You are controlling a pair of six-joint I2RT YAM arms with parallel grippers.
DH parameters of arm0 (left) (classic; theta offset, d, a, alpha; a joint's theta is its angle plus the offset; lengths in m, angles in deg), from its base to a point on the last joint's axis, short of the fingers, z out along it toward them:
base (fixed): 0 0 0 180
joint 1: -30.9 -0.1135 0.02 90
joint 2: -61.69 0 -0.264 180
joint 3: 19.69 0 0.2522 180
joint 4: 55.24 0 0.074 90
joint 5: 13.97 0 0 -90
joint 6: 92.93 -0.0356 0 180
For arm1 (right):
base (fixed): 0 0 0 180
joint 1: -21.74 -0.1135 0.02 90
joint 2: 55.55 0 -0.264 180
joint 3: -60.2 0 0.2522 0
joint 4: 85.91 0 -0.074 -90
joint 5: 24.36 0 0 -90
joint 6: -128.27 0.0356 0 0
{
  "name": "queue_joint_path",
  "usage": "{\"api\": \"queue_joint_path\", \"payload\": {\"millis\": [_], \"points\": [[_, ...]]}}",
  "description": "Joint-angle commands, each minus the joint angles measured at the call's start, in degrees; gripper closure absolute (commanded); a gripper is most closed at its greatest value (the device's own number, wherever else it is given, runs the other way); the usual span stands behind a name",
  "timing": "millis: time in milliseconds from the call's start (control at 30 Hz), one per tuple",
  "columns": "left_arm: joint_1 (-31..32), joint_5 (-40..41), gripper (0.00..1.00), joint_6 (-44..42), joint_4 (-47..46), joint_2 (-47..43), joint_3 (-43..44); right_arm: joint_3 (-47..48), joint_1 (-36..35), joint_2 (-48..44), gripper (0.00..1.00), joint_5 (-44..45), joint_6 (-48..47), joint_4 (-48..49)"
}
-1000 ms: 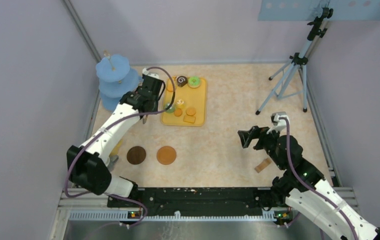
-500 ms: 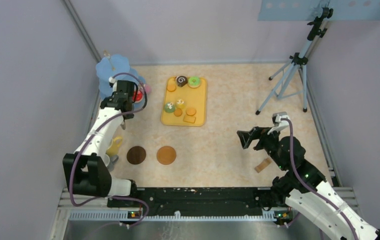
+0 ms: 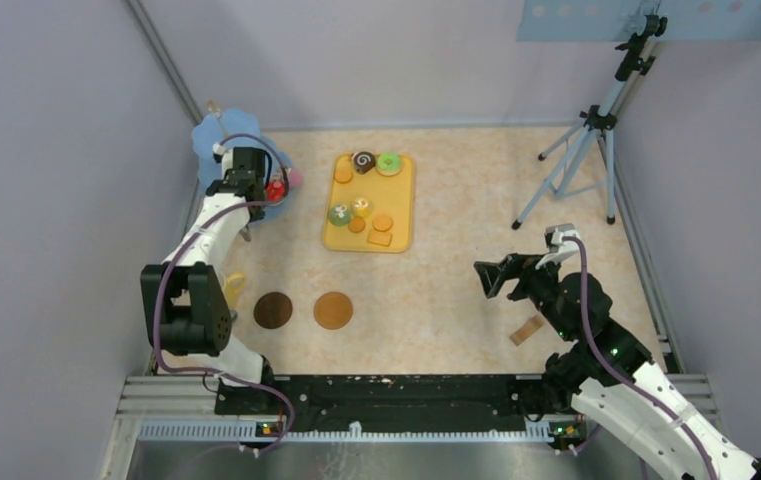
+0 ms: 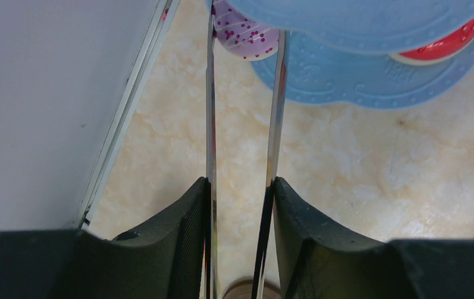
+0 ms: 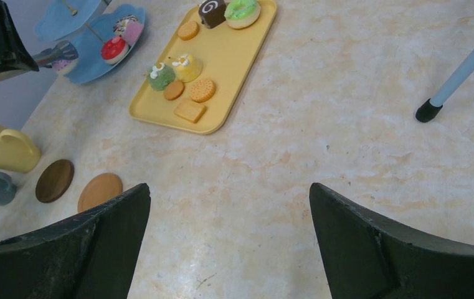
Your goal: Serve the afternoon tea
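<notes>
Left of the yellow tray (image 5: 240, 50), the left gripper (image 4: 239, 187) clamps long metal tongs (image 4: 211, 93), whose tips reach the blue tiered stand (image 4: 359, 87), where a pink sprinkled doughnut (image 4: 246, 34) and a red cake (image 3: 275, 189) sit. Biscuits (image 5: 202, 89) and cakes (image 5: 187, 65) lie on the tray. The brown coasters (image 5: 99, 191) and yellow mug (image 5: 0, 148) stand nearer, to its left. Right of the tray, the right gripper (image 5: 228, 187) gapes wide and empty.

Soft, even light from overhead fills all three views. The tabletop (image 3: 456, 270) is bright, and the shadows on it are faint and blurred. The top view is crisp throughout. In the left wrist view the metal tongs (image 4: 210, 99) carry thin glare lines, the left gripper (image 4: 240, 187) is dark and soft, and the blue stand (image 4: 346, 81) is mildly out of focus. The right gripper (image 5: 228, 187) reads nearly black.
</notes>
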Motion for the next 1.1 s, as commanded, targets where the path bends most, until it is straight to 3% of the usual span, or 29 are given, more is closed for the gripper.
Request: {"api": "queue_joint_path", "payload": {"millis": [0, 100, 267, 400, 733, 967, 1067], "points": [[-0.5, 1.9, 0.70, 0.2, -4.3, 4.0, 5.1, -0.3, 0.3, -0.4, 0.04, 0.2, -0.6, 1.9], [-0.7, 2.0, 0.59, -0.4, -4.1, 6.1, 6.9, -0.3, 0.3, -0.5, 0.04, 0.3, -0.6, 1.7], [-0.7, 1.4, 0.53, 0.3, -2.3, 5.9, 6.8, -0.3, 0.3, -0.5, 0.04, 0.5, -0.6, 1.7], [-0.7, 0.3, 0.40, 0.3, -2.9, 3.3, 4.7, -0.3, 0.3, -0.4, 0.04, 0.3, -0.6, 1.8], [-0.7, -3.2, 0.38, 1.1, 1.0, -0.3, 3.5, 0.0, 0.3, -0.1, 0.04, 0.0, -0.6, 1.5], [-0.7, -10.3, 0.44, 2.2, 3.5, -8.1, -3.3, -0.1, 0.3, 0.2, 0.04, -0.3, -0.6, 1.7], [-0.7, -17.5, 0.47, 2.4, 3.6, -11.7, -5.6, -0.1, 0.3, 0.7, 0.03, -0.3, -0.7, 1.8]]}}
